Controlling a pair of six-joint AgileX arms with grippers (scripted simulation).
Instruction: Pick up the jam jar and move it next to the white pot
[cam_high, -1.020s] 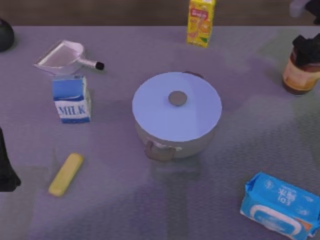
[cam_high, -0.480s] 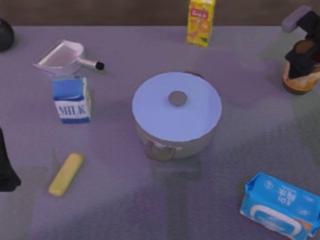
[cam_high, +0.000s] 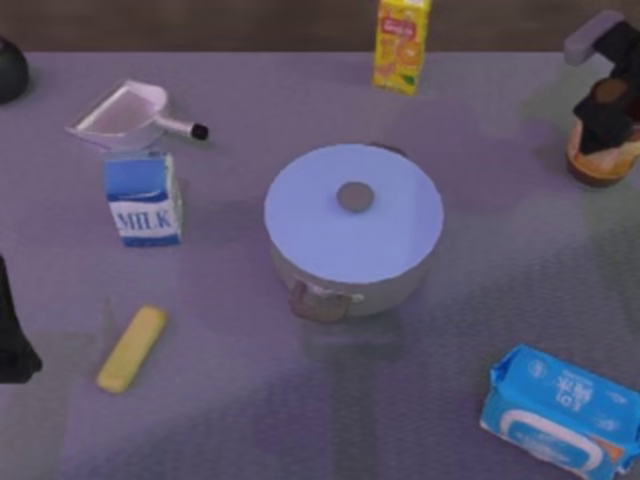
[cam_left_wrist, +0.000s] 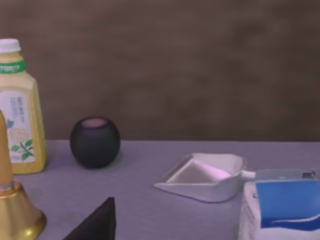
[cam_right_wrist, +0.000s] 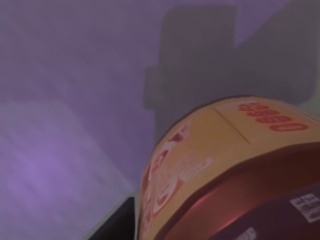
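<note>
The jam jar (cam_high: 601, 163) stands at the table's right edge, well to the right of the white pot (cam_high: 353, 215) in the middle. My right gripper (cam_high: 605, 112) is down over the jar's dark lid and shut on the jar. In the right wrist view the orange-tan label and reddish glass of the jam jar (cam_right_wrist: 215, 160) fill the lower right of the picture, and one dark fingertip (cam_right_wrist: 117, 222) lies against the label. My left gripper (cam_high: 12, 340) is parked, open, at the left edge; one fingertip (cam_left_wrist: 97, 222) shows in the left wrist view.
A yellow juice carton (cam_high: 401, 45) stands at the back, a milk carton (cam_high: 144, 198) and a white scoop (cam_high: 125, 113) at the left. A yellow bar (cam_high: 132, 347) lies front left and a blue wipes pack (cam_high: 560, 410) front right. A black ball (cam_high: 8, 68) sits back left.
One second ago the right gripper hid the jar's lid from above; it has since come down around the jar's top. Over the last half second it has barely moved. The left arm is still.
</note>
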